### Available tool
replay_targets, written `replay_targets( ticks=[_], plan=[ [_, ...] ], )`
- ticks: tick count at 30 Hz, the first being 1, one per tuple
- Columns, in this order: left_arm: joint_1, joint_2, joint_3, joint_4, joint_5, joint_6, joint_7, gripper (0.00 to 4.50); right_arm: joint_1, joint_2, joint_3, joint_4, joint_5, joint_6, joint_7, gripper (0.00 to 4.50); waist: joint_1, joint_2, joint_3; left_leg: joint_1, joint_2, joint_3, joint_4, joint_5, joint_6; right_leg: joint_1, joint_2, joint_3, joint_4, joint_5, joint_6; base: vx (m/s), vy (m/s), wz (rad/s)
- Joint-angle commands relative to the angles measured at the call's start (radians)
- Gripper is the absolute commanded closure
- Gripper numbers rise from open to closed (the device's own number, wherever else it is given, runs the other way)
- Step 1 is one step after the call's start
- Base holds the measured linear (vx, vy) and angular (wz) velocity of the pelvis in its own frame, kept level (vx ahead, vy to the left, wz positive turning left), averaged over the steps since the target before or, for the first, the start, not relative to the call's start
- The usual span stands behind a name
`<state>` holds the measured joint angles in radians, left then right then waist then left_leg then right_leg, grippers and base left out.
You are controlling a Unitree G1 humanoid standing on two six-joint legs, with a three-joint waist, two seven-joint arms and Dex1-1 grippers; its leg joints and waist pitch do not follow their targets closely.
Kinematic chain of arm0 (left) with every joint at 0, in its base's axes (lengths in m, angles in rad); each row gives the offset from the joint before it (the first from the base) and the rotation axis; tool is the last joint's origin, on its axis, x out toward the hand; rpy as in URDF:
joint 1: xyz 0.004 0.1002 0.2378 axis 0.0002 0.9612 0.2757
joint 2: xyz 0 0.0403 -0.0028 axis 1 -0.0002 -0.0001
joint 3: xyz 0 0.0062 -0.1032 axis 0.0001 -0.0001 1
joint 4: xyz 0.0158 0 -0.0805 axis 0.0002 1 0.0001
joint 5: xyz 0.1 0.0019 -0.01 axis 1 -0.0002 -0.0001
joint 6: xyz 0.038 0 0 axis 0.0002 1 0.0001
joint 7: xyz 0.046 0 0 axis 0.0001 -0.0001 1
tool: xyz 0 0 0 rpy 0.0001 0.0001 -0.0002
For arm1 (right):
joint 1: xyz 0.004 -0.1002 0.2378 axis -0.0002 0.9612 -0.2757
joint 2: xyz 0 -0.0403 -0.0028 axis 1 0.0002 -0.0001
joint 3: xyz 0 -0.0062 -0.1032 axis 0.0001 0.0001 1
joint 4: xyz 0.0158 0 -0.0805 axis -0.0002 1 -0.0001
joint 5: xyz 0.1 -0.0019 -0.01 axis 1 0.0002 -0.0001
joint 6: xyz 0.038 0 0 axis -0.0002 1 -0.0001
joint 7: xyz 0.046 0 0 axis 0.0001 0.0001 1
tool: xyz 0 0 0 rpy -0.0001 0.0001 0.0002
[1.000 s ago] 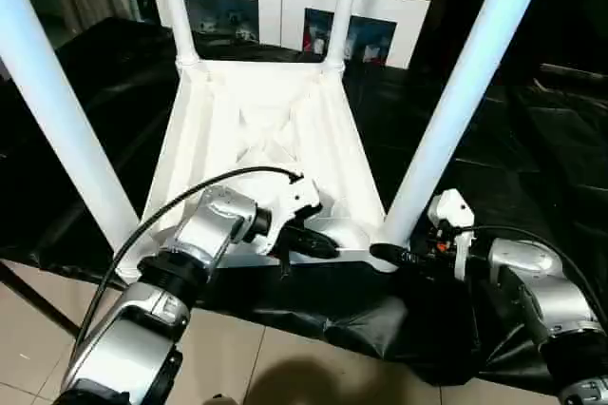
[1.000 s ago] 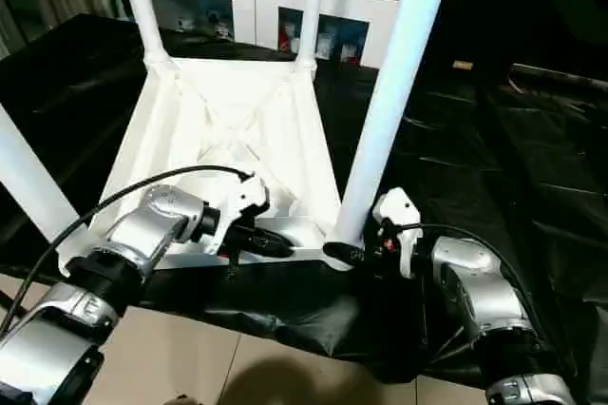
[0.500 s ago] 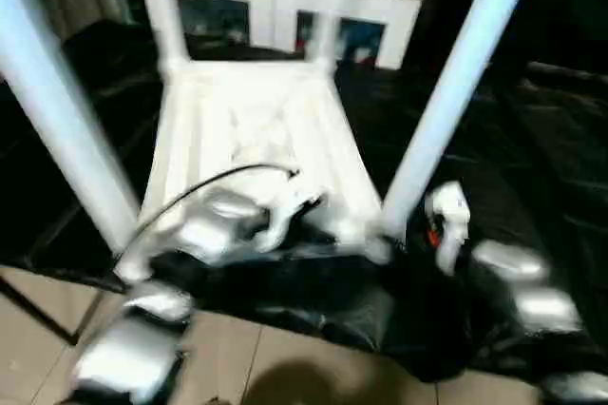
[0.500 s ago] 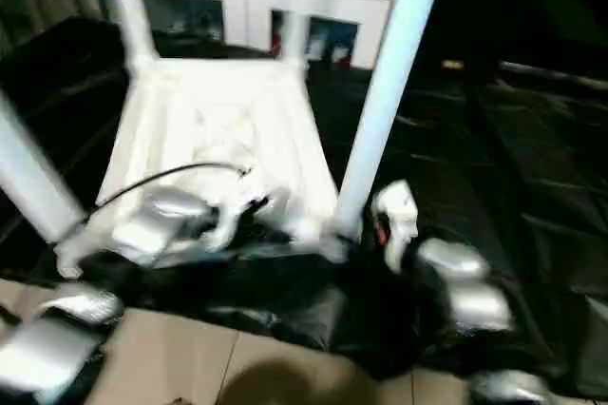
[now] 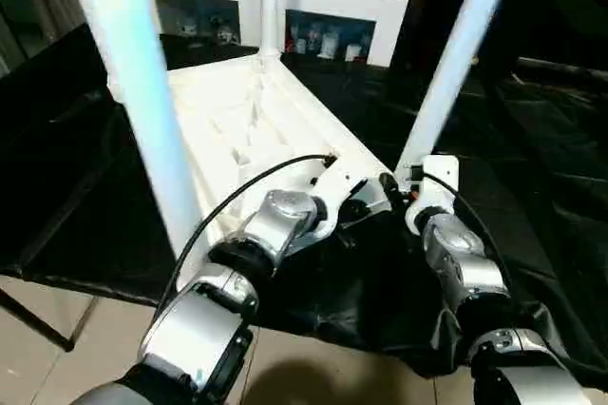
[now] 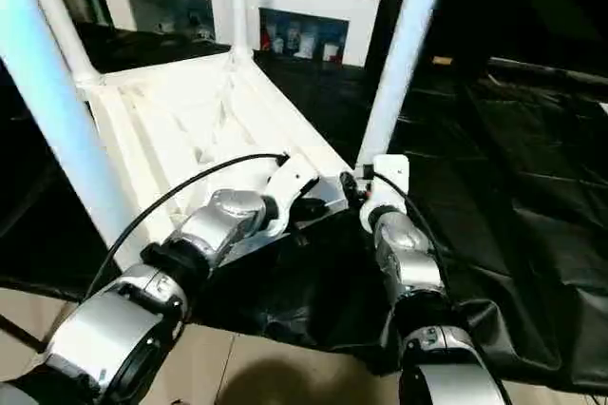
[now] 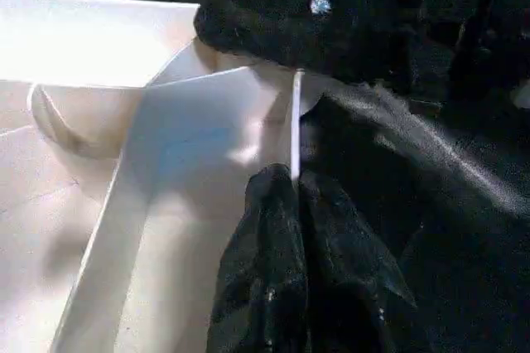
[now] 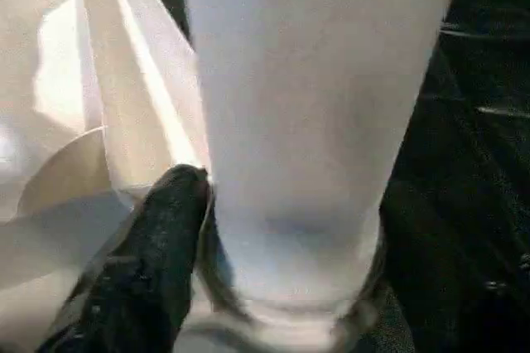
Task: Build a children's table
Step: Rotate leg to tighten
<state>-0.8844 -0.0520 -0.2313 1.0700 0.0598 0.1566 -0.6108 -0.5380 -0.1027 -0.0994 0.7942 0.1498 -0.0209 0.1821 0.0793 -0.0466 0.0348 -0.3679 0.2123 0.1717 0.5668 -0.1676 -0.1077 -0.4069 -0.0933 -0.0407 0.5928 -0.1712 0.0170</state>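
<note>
The scene is being lit unevenly from above. Strong glare is being thrown off the table (image 5: 249,120), so that its ribs are being washed out at the centre of the head views. A bluish tint is being cast on the leg (image 5: 133,72) at upper left, which is being blurred by its closeness. The black cover (image 5: 532,148) is being left dim, with faint sheen on its folds at right. In the right wrist view the near leg (image 8: 306,104) is being rendered soft and out of focus.
</note>
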Motion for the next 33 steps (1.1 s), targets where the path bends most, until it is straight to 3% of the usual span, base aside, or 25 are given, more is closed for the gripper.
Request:
replay_targets(
  ticks=[1, 5, 10, 14, 16, 17, 19, 21, 22, 23, 24, 25, 26, 27, 28, 29, 30, 33],
  plan=[
    [0.005, 0.014, 0.003, 0.045, 0.020, 0.002, 0.028, 4.50, 0.014, -0.002, 0.024, -0.031, 0.011, -0.012, 0.052, 0.99, 0.004, -0.007, -0.054, -0.002, 0.002, 0.008, -0.065, -0.233, 0.069, 0.054, -0.031, 0.017, -0.069, -0.180, -0.189, 0.000, 0.000, 0.00],
    [0.015, 0.031, -0.007, 0.038, 0.023, -0.022, -0.053, 4.50, 0.072, -0.081, -0.001, -0.133, 0.078, 0.050, 0.207, 0.53, 0.004, -0.009, -0.052, 0.002, 0.003, 0.010, -0.065, -0.256, 0.079, 0.051, -0.033, 0.018, -0.078, -0.240, -0.180, 0.000, 0.000, 0.00],
    [0.047, 0.068, -0.040, 0.015, 0.027, -0.064, -0.200, 4.50, 0.224, -0.261, 0.041, -0.313, 0.092, 0.088, 0.469, 0.53, 0.022, -0.011, -0.050, -0.002, 0.006, 0.010, -0.061, -0.223, 0.111, 0.058, -0.032, 0.020, -0.074, -0.167, -0.182, 0.000, 0.000, 0.00],
    [0.077, 0.109, -0.068, -0.026, 0.016, -0.103, -0.373, 4.50, 0.324, -0.370, 0.020, -0.394, 0.141, 0.107, 0.617, 0.53, 0.025, -0.017, -0.045, -0.002, 0.005, 0.008, -0.065, -0.267, 0.109, 0.055, -0.036, 0.017, -0.088, -0.307, -0.168, 0.000, 0.000, 0.00],
    [0.095, 0.140, -0.088, -0.058, 0.008, -0.144, -0.495, 4.50, 0.378, -0.422, 0.011, -0.447, 0.175, 0.127, 0.699, 0.53, 0.031, -0.017, -0.044, 0.000, 0.008, 0.007, -0.066, -0.272, 0.121, 0.053, -0.039, 0.020, -0.091, -0.323, -0.168, 0.000, 0.000, 0.00],
    [0.103, 0.154, -0.097, -0.072, 0.005, -0.162, -0.552, 4.50, 0.402, -0.445, 0.006, -0.472, 0.192, 0.143, 0.734, 0.53, 0.038, -0.006, -0.043, 0.003, 0.012, 0.006, -0.069, -0.276, 0.123, 0.050, -0.039, 0.022, -0.090, -0.317, -0.174, 0.000, 0.000, 0.00],
    [0.109, 0.184, -0.123, -0.091, 0.009, -0.192, -0.647, 4.50, 0.440, -0.486, 0.007, -0.501, 0.196, 0.160, 0.774, 0.53, 0.043, -0.012, -0.042, 0.002, 0.013, 0.007, -0.070, -0.281, 0.117, 0.050, -0.038, 0.020, -0.089, -0.314, -0.176, 0.000, 0.000, 0.00],
    [0.108, 0.199, -0.145, -0.099, 0.012, -0.231, -0.722, 4.50, 0.439, -0.491, -0.008, -0.482, 0.168, 0.139, 0.734, 0.53, 0.050, 0.023, -0.045, 0.015, 0.017, 0.006, -0.070, -0.300, 0.089, 0.042, -0.040, 0.023, -0.087, -0.288, -0.201, 0.000, 0.000, 0.00],
    [0.107, 0.202, -0.153, -0.104, 0.012, -0.244, -0.751, 4.50, 0.435, -0.487, -0.015, -0.473, 0.160, 0.130, 0.713, 0.53, 0.047, 0.021, -0.046, 0.019, 0.017, 0.011, -0.069, -0.306, 0.084, 0.038, -0.036, 0.024, -0.089, -0.262, -0.211, 0.000, 0.000, 0.00],
    [0.107, 0.203, -0.157, -0.107, 0.010, -0.252, -0.771, 4.50, 0.433, -0.485, -0.021, -0.469, 0.156, 0.125, 0.700, 0.53, 0.049, 0.013, -0.046, 0.015, 0.015, 0.012, -0.067, -0.301, 0.080, 0.044, -0.034, 0.022, -0.081, -0.226, -0.228, 0.000, 0.000, 0.00],
    [0.105, 0.202, -0.164, -0.113, 0.008, -0.267, -0.801, 4.50, 0.430, -0.481, -0.030, -0.462, 0.147, 0.117, 0.675, 0.53, 0.056, 0.038, -0.046, 0.017, 0.016, 0.011, -0.068, -0.297, 0.077, 0.044, -0.037, 0.023, -0.078, -0.207, -0.237, 0.000, 0.000, 0.00],
    [0.103, 0.201, -0.167, -0.115, 0.008, -0.277, -0.813, 4.50, 0.428, -0.479, -0.035, -0.458, 0.144, 0.114, 0.662, 0.53, 0.055, 0.031, -0.047, 0.016, 0.016, 0.012, -0.068, -0.294, 0.077, 0.046, -0.036, 0.022, -0.080, -0.199, -0.238, 0.000, 0.000, 0.00],
    [0.103, 0.200, -0.169, -0.116, 0.008, -0.282, -0.819, 4.50, 0.427, -0.477, -0.038, -0.456, 0.142, 0.113, 0.655, 0.53, 0.060, 0.030, -0.049, 0.016, 0.014, 0.013, -0.064, -0.276, 0.078, 0.049, -0.035, 0.021, -0.075, -0.169, -0.245, 0.000, 0.000, 0.00],
    [0.093, 0.198, -0.172, -0.115, 0.010, -0.310, -0.838, 4.50, 0.431, -0.478, -0.049, -0.455, 0.141, 0.115, 0.629, 0.53, 0.061, 0.039, -0.050, 0.012, 0.014, 0.013, -0.063, -0.256, 0.082, 0.053, -0.035, 0.021, -0.071, -0.137, -0.250, 0.000, 0.000, 0.00],
    [0.083, 0.199, -0.170, -0.104, 0.020, -0.331, -0.826, 4.50, 0.441, -0.480, -0.051, -0.468, 0.145, 0.121, 0.626, 0.53, 0.063, 0.037, -0.052, 0.010, 0.013, 0.013, -0.061, -0.242, 0.084, 0.056, -0.035, 0.020, -0.068, -0.121, -0.252, 0.000, 0.000, 0.00],
    [0.072, 0.201, -0.169, -0.090, 0.028, -0.348, -0.820, 4.50, 0.451, -0.481, -0.051, -0.482, 0.146, 0.126, 0.625, 0.53, 0.066, 0.052, -0.053, 0.009, 0.012, 0.013, -0.058, -0.228, 0.093, 0.057, -0.034, 0.019, -0.067, -0.093, -0.254, 0.000, 0.000, 0.00],
    [0.060, 0.204, -0.167, -0.076, 0.034, -0.357, -0.819, 4.50, 0.462, -0.481, -0.052, -0.495, 0.146, 0.127, 0.623, 0.53, 0.069, 0.059, -0.055, 0.008, 0.011, 0.012, -0.056, -0.219, 0.097, 0.060, -0.036, 0.017, -0.062, -0.076, -0.258, 0.000, 0.000, 0.00],
    [0.042, 0.209, -0.158, -0.051, 0.023, -0.385, -0.879, 4.50, 0.501, -0.474, -0.066, -0.530, 0.149, 0.124, 0.609, 0.53, 0.070, 0.057, -0.055, 0.002, 0.007, 0.013, -0.053, -0.203, 0.109, 0.066, -0.036, 0.015, -0.066, -0.089, -0.244, 0.000, 0.000, 0.00]
  ],
)
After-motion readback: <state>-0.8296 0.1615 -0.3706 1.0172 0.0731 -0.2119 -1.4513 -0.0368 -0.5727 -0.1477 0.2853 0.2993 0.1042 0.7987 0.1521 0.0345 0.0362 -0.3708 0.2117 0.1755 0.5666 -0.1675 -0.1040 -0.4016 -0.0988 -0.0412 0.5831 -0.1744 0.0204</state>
